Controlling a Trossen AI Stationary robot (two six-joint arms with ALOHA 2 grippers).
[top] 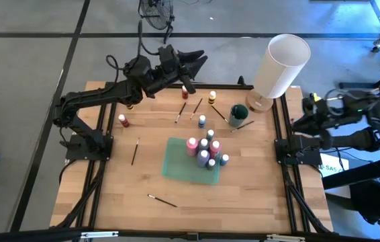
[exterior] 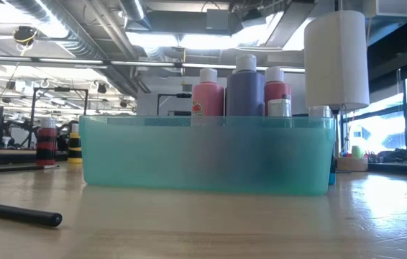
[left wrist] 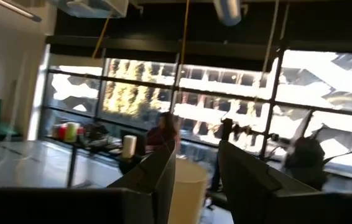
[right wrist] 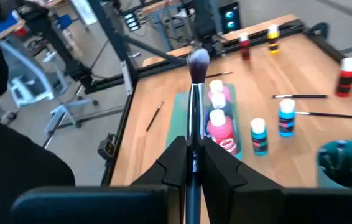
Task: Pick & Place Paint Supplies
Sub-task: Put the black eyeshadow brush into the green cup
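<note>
A teal tray (top: 176, 161) lies mid-table and holds several paint bottles, among them a pink one (top: 192, 144) and a purple one (top: 203, 158). Other bottles stand on the wood: blue (top: 202, 121), yellow (top: 212, 97), red (top: 123, 121). Thin brushes (top: 135, 151) lie scattered. My left gripper (top: 197, 59) hovers open above the far edge, nothing between its fingers (left wrist: 157, 180). My right gripper (right wrist: 191, 146) is drawn back beyond the table's right edge, shut on a dark-handled brush (right wrist: 194, 106). My right gripper pinches the brush's dark handle (right wrist: 193, 140) between its two fingers. The brush runs along the fingers, its grey bristle head (right wrist: 198, 62) sticking out past the fingertips toward the table. The fingers slant down from the table's right side, and the brush is lifted clear.
A tall white cylinder (top: 280, 67) on a wooden base stands at the far right corner. Beside it is a dark green cup (top: 238, 114) with brushes leaning at it. Black frame rails (top: 280, 144) border the table's sides. Bare wood stretches along the near edge.
</note>
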